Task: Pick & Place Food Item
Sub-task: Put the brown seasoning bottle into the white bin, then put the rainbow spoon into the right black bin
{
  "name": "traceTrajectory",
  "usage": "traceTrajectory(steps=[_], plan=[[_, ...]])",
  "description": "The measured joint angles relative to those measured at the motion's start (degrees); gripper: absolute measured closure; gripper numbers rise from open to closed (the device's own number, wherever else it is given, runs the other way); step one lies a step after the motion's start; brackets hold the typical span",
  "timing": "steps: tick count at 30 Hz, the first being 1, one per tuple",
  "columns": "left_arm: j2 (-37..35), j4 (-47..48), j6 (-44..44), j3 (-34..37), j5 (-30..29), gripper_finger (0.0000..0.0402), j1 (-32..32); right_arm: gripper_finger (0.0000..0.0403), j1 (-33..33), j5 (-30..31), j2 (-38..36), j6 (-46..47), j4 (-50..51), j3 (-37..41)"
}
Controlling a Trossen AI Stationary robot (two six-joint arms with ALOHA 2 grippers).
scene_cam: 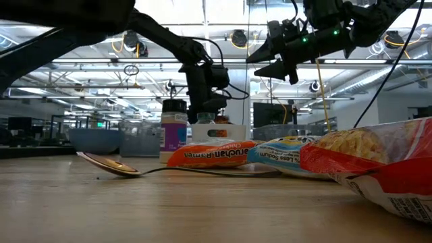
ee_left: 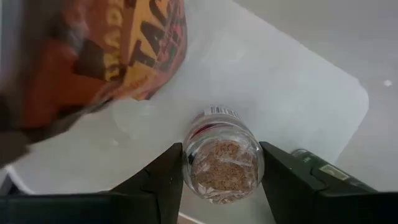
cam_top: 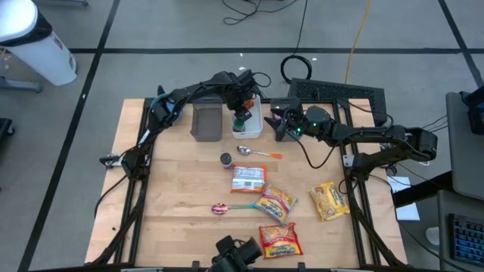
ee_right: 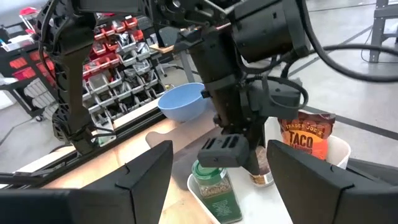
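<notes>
My left gripper (cam_top: 242,113) reaches down into the white bin (cam_top: 255,130) at the table's far side and is shut on a clear spice jar (ee_left: 224,165) with brown granules. The jar also shows in the right wrist view (ee_right: 263,171), under the left gripper (ee_right: 230,149). An orange taco bag (ee_left: 112,50) and a green-labelled jar (ee_right: 217,190) stand in the same bin. My right gripper (cam_top: 280,125) hovers open and empty just right of the bin, raised above the table (scene_cam: 273,57). My left gripper pinches the clear jar between its two fingers (ee_left: 168,180), on two opposite sides of its round wall (ee_left: 189,168) near the upper end. The fingers come from above, pointing down. The jar stands upright inside the bin; whether its base rests on the bin floor I cannot tell.
A grey bin (cam_top: 206,121) stands left of the white one. Nearer lie an orange-handled spoon (cam_top: 257,153), a small dark jar (cam_top: 226,159), several ramen packets (cam_top: 274,202) and a green-handled spoon (cam_top: 231,207). A blue bowl (ee_right: 183,102) shows beyond.
</notes>
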State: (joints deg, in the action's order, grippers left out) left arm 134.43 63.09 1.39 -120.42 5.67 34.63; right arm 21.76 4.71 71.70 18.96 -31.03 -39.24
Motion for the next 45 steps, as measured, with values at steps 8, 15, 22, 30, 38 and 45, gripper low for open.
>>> traceTrajectory(steps=[8, 15, 22, 30, 38, 45], plan=[[0.77, 0.29, -1.99, -0.13, 0.55, 0.0214, 0.07, 0.0149, 0.00, -0.02, 0.00, -0.08, 0.04, 0.00], [0.85, 0.13, -2.35, -0.11, 0.72, 0.0214, 0.26, 0.0149, 0.00, -0.01, 0.00, -0.12, 0.57, 0.02], [0.85, 0.04, -2.13, -0.09, 0.42, 0.0171, 0.33, 0.0149, 0.00, -0.02, 0.00, -0.13, 0.65, 0.02], [0.88, -0.72, -1.73, -0.07, 0.35, 0.0140, 0.33, 0.0149, 0.00, -0.02, 0.00, -0.13, 0.66, 0.02], [1.60, 2.36, -1.05, -4.72, -0.20, 0.0147, 0.94, 0.0149, 0.02, -0.04, 0.00, -0.15, 0.63, 0.02], [1.12, 10.91, -0.69, -14.49, 0.11, 0.0158, 1.72, 0.0149, 0.00, -0.04, 0.00, -0.13, 0.63, 0.02]])
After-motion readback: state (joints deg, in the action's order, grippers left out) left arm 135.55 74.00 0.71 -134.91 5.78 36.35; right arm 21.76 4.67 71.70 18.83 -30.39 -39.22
